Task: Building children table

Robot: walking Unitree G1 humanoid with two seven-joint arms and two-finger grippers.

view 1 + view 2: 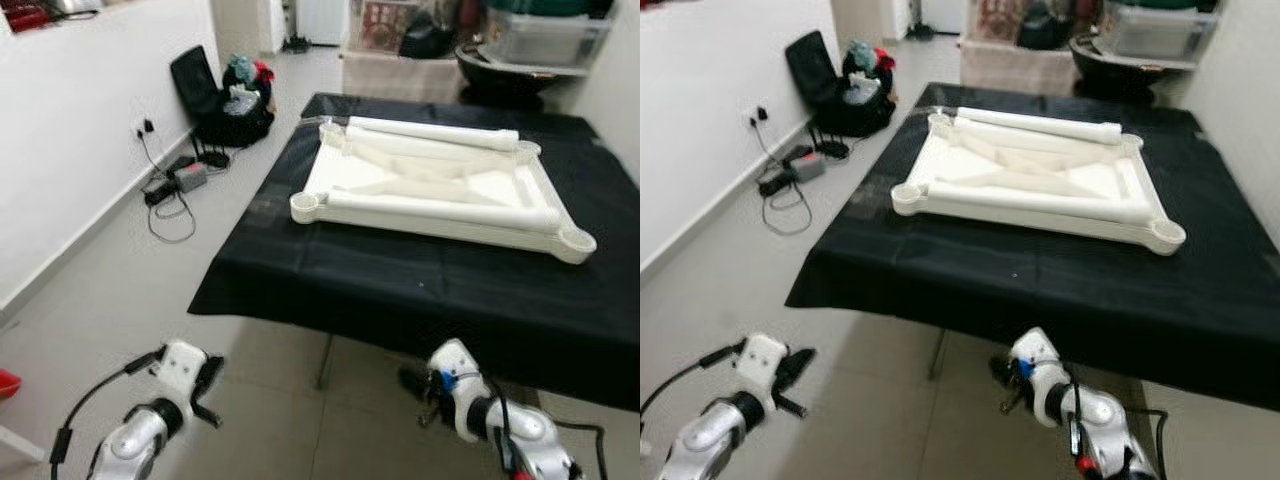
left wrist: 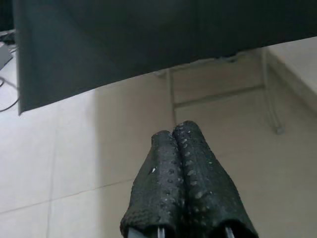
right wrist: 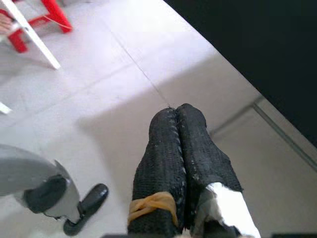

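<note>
White plastic tabletop lies underside-up on the table, tube legs loose on it. Likely light, stiff, slick; grip legs mid-length. Left end effector and right end effector closed, empty, low.

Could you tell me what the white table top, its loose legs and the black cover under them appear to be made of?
The table top looks like moulded plastic: uniform matte white, ribbed underside, round corner sockets. The two legs lying on it seem the same smooth white plastic tubing. The black cover is probably thin fabric, since it drapes over the edge.
</note>
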